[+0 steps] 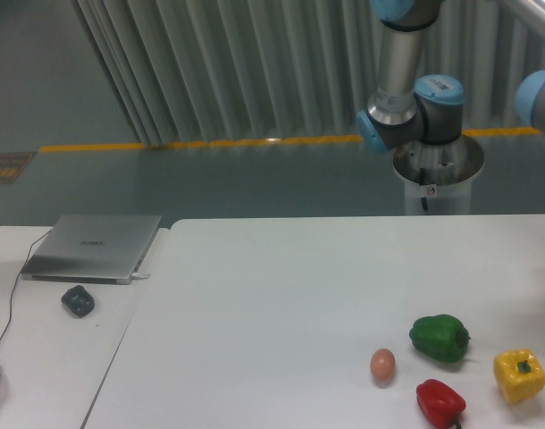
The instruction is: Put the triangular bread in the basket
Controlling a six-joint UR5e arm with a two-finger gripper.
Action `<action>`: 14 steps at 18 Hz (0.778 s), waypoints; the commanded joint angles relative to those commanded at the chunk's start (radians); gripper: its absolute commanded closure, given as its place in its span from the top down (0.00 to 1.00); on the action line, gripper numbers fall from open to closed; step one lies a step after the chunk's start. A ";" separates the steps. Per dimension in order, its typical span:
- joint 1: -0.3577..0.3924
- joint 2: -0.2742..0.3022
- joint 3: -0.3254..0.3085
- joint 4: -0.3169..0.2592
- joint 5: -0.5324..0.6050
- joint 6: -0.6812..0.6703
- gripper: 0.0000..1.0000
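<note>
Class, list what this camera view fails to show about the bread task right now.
- Gripper and fingers: past the right edge; only the arm shows.
- Triangular bread: out of frame, whereabouts unknown.
- Basket: not visible.
- Dark object near the laptop: too small to identify.

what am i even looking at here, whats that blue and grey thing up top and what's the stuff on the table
The blue and grey thing is a robot arm, a chain of tubes and joints mounted on a pedestal behind the table. There is only one picture of this moment, taken by a fixed camera looking across the white table from the front.

The arm reaches out past the right edge of the picture, so its gripper is not in view, and whether it holds anything cannot be told. The bread and the basket it is meant to work with are not visible either.

On the table lie a green pepper, a yellow pepper, a red pepper and a brown egg. On a separate surface to the left sit a closed laptop and a small dark object.
</note>
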 joint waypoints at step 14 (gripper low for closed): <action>0.045 -0.028 0.003 0.069 -0.094 0.037 1.00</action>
